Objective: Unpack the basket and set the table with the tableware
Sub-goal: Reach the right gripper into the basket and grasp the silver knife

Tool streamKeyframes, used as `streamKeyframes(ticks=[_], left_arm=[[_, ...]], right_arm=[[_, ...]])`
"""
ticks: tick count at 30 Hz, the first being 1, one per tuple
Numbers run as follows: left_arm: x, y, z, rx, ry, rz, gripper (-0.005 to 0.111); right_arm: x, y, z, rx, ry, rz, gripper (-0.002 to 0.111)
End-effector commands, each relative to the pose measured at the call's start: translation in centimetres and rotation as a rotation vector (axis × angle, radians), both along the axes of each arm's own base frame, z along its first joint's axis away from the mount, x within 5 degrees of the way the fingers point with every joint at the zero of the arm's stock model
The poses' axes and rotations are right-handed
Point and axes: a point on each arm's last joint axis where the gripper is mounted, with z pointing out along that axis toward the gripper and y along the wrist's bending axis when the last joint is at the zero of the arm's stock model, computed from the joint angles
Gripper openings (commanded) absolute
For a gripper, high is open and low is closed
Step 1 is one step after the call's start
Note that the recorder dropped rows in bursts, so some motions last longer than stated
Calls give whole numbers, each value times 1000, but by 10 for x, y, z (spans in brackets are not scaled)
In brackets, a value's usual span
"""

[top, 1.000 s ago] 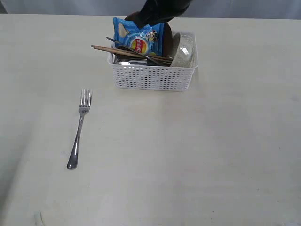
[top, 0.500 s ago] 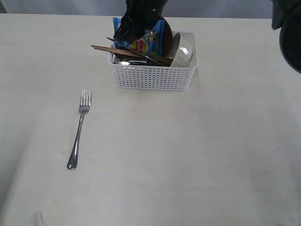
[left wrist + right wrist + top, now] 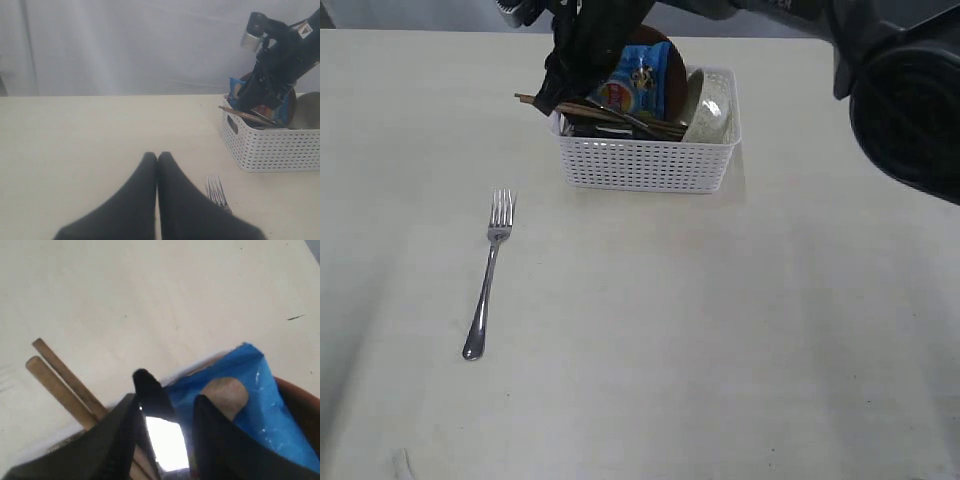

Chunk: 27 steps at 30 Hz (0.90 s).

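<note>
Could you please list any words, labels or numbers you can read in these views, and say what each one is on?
Chips bag: a red and yellow logo, its lettering too blurred to read.
White label on the right arm: print too small to read.
No other text is legible.

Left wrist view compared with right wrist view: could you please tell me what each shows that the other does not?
Only the left wrist view shows the fork, the lattice wall of the basket and the shut left gripper. Only the right wrist view shows that the right gripper is open. Both show the table, the chopsticks and the blue chips bag.
</note>
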Motion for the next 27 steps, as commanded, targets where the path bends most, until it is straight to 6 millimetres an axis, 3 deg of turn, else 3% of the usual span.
streamKeyframes(ticks=[1,6,7,12,27], left_arm=[[0,0,0,-5,-6,-1,0],[0,0,0,-5,-6,-1,0],[0,0,0,-5,-6,-1,0],[0,0,0,-5,-6,-1,0],[0,0,0,-5,-6,-1,0]], right_arm=[[4,0,-6,-13,-24,0,32],[4,-1,0,-18,-40,-1,1],[4,-1,2,-15,-43,-1,0],[2,-3,22,8,-73,-2,-1],[-21,-20,111,86,-96,-56,-1]])
